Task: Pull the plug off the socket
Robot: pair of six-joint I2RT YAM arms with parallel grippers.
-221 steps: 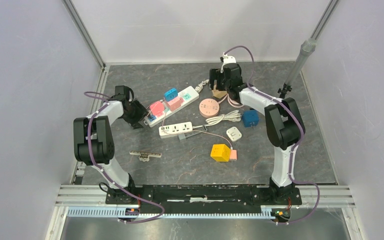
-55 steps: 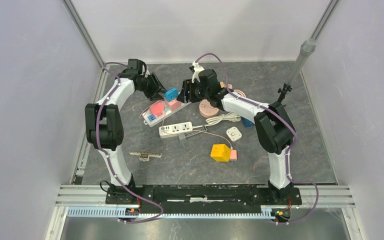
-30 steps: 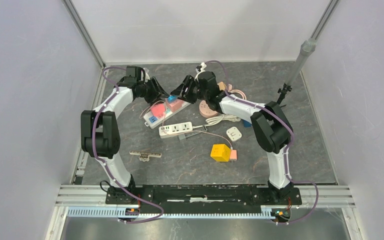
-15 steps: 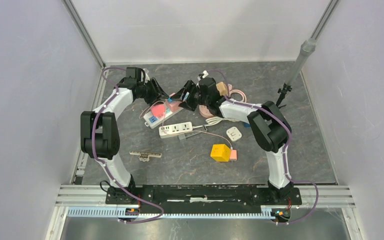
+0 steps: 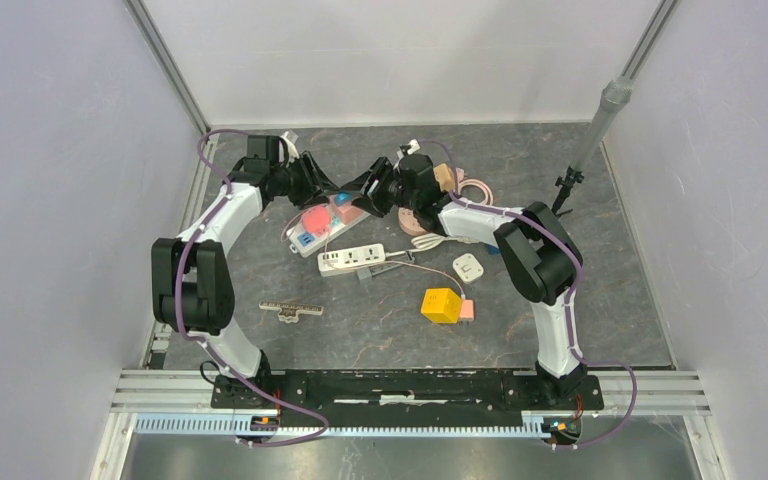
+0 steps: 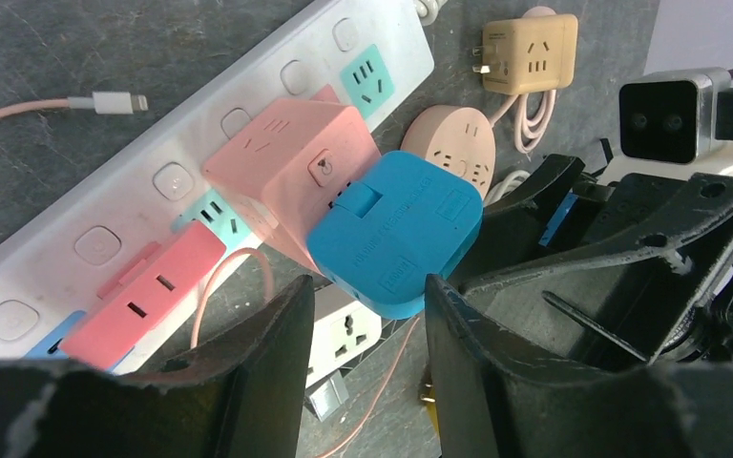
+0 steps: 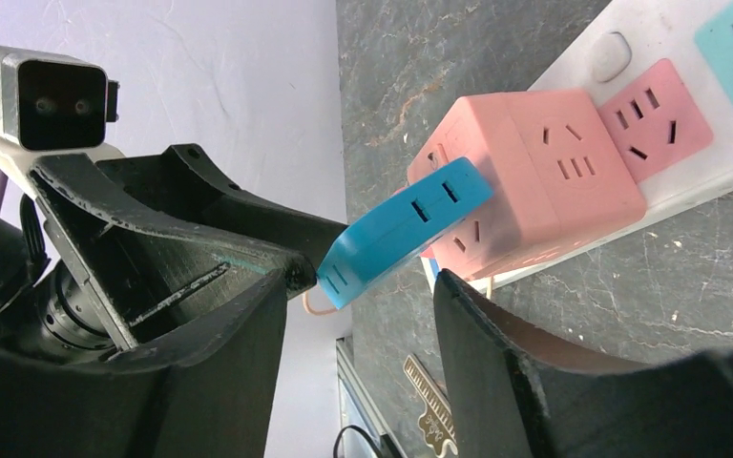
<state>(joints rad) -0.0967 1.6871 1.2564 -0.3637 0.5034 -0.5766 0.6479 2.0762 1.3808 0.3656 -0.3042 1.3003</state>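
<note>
The blue plug (image 6: 396, 234) sticks tilted out of the side of a pink cube socket (image 6: 291, 172), which sits on the long white power strip (image 6: 200, 162). My left gripper (image 6: 367, 315) has its fingertips on either side of the plug's lower corner and is closing on it. My right gripper (image 7: 358, 286) faces it from the other side. Its jaws are open, and the plug's (image 7: 406, 229) free end lies just beyond their tips. From above, the left gripper (image 5: 332, 190) and right gripper (image 5: 365, 192) meet over the strip and partly hide the plug.
A red plug (image 6: 143, 291) also sits on the strip. A round pink socket (image 5: 418, 218), a beige adapter (image 6: 525, 52), a second white strip (image 5: 352, 259), a white adapter (image 5: 468, 267) and a yellow cube (image 5: 441, 305) lie nearby. A notched metal bar (image 5: 290, 311) lies near the front left.
The right arm has risen a little and drawn its gripper in toward the plug. The left arm has raised its gripper and is closing it on the plug.
</note>
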